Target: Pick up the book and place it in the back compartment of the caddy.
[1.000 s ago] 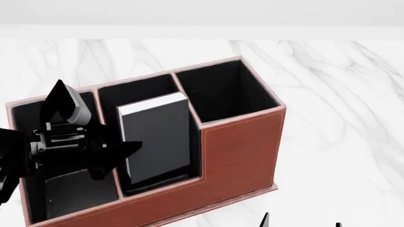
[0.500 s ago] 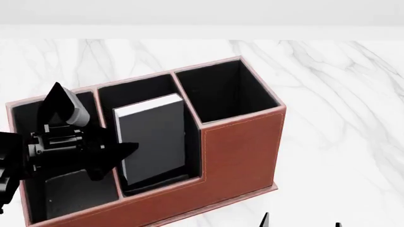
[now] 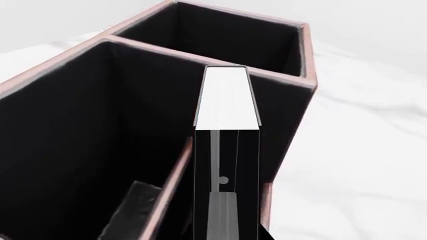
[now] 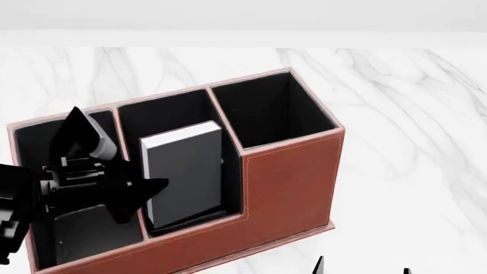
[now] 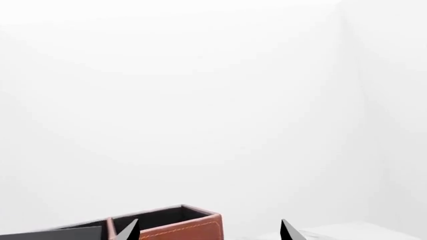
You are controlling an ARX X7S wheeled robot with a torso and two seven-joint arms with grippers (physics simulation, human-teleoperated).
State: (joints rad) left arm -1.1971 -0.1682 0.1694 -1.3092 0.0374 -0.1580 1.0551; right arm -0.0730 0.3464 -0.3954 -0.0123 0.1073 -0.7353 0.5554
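The reddish-brown caddy (image 4: 289,177) stands on the marble top, its black-lined cells facing up. The black book (image 4: 186,171) stands tilted in the caddy's middle column, with white page edges along its top and left side. Its foot is hidden behind the low front wall. The cross divider is hidden too, so I cannot tell whether it is in the back compartment. My left gripper (image 4: 133,191) reaches in from the left and is shut on the book (image 3: 227,97), which fills the space between its jaws in the left wrist view. My right gripper (image 5: 208,232) hangs open and empty, off the caddy's (image 5: 187,227) right end.
The tall square end cell (image 4: 266,108) lies right of the book and the long end cell (image 4: 84,240) lies under my left arm. White marble table (image 4: 411,142) surrounds the caddy. The right gripper's tips (image 4: 364,269) show at the bottom edge of the head view.
The book and my left gripper have sunk together a little deeper into the middle column. The gripper has tilted slightly. The right arm has not moved.
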